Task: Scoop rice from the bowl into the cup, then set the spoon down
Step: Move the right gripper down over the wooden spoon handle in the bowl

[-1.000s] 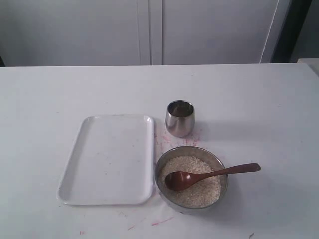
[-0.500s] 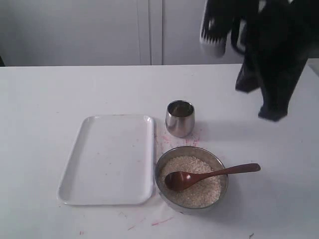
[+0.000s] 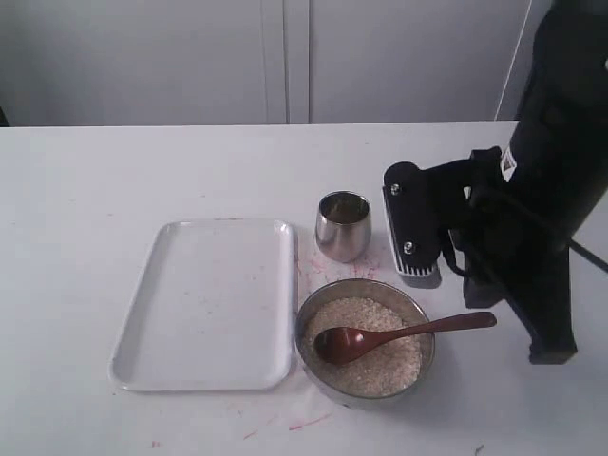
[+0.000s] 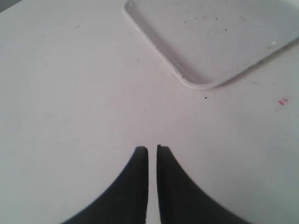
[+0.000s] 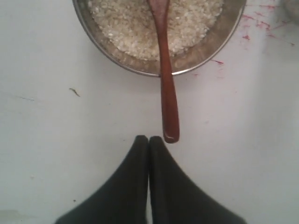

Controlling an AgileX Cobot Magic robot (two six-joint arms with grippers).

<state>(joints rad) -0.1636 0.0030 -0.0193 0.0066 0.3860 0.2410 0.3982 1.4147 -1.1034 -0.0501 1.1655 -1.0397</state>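
The wide metal bowl (image 3: 302, 328) stands at the front middle of the table, filled with rice (image 3: 385, 366). The brown wooden spoon (image 3: 418, 330) lies in it, oval end on the grains and handle sticking out over the rim to the right. The small steel cup (image 3: 343, 226) stands just behind the bowl. My right gripper (image 3: 552, 353) hangs right of the bowl. In the right wrist view it (image 5: 149, 138) is shut and holds nothing, its tips just short of the spoon (image 5: 167, 84) handle's end. My left gripper (image 4: 152, 148) is open over bare table and is out of the exterior view.
A white rectangular tray (image 3: 209, 304) lies left of the bowl; its corner (image 4: 201, 79) shows ahead of the left gripper. Red marks speckle the table around the bowl and cup. The right arm's black body (image 3: 560, 171) stands over the table's right side.
The right arm, absent one second ago, has come in from the upper right and dropped low beside the bowl. Bowl, spoon, cup and tray have not moved.
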